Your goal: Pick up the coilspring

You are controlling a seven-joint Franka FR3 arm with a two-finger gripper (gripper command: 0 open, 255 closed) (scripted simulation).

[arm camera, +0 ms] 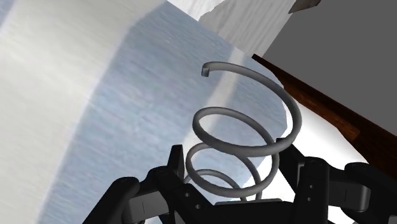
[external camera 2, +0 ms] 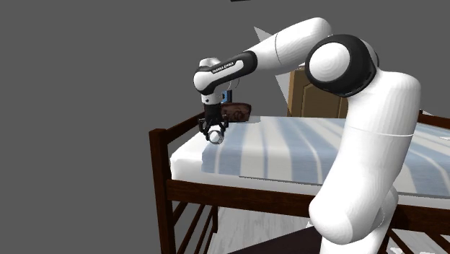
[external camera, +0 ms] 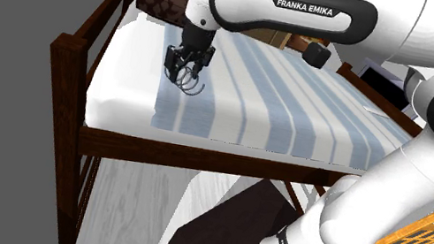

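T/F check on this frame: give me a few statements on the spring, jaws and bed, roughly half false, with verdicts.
1. The jaws are shut on the grey coil spring, clasping the coils nearest the hand. True.
2. The bedding is plain red. False: it is striped blue and white.
3. The bed frame is dark brown. True.
4. The coil spring lies on the floor beside the bed. False: it sits between the jaws, over the mattress near the bed's corner.
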